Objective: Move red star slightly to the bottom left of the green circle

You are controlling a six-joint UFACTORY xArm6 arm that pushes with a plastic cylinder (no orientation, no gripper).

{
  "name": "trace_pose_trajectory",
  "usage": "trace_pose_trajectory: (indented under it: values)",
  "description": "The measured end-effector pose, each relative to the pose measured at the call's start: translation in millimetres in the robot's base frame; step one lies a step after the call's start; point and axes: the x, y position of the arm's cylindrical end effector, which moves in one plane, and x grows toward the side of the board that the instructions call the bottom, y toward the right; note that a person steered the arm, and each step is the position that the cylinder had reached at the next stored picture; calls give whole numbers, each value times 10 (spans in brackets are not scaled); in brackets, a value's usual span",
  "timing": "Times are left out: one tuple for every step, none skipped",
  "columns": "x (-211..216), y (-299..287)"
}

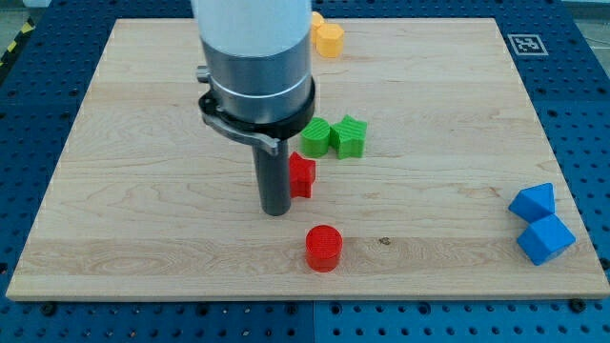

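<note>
my tip (276, 211): on surface (124, 191), just left of red star (304, 175)
red star: just below left green block (316, 136), which touches right green block (350, 135)
red cylinder (323, 248): near, below red star

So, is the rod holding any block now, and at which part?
Nothing is held. My tip only stands at the left side of the red star; contact cannot be told.

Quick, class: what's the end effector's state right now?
No gripper: my tip holds nothing, resting against the red star's left side, below-left of the green blocks.

board (124, 191) | red star (302, 175), red cylinder (323, 248) | two green blocks (334, 136) | two blue blocks (539, 221) | two yellow blocks (329, 39)
</note>
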Motion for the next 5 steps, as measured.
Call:
trace_pose_trajectory:
  values:
    - [0,29]
    - [-90,29]
    - [-160,25]
    - [-40,-120]
    - [202,49]
